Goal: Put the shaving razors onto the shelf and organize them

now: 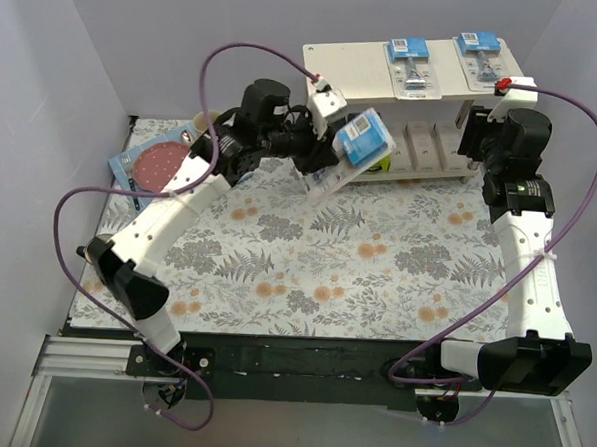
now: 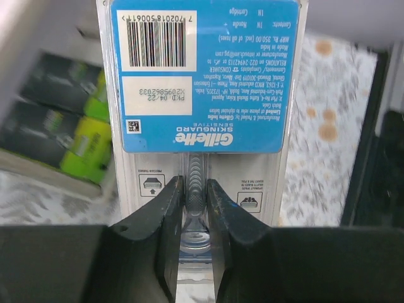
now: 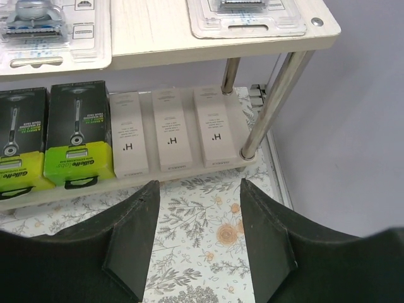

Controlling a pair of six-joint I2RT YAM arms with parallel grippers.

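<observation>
Soft, even light, faint shadows. The black-and-lime-green boxes (image 2: pixel 63 120) left of the left gripper (image 2: pixel 194 189) are blurred; the blister pack (image 2: pixel 202 76) above it is sharp.

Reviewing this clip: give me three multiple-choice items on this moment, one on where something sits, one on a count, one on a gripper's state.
1. Where do the slim white boxes stand relative to the shelf?
A. on its top board
B. on its lower board
C. beside it on the cloth

2. How many blister packs lie on the top board?
A. one
B. four
C. two

3. The left gripper is:
A. shut on a blister pack
B. open and empty
C. shut on a white box

Key:
1 B, they line up under the top board beside the black-and-green boxes.
2 C, the top view shows two side by side.
3 A, it pinches the blue-carded pack.
</observation>
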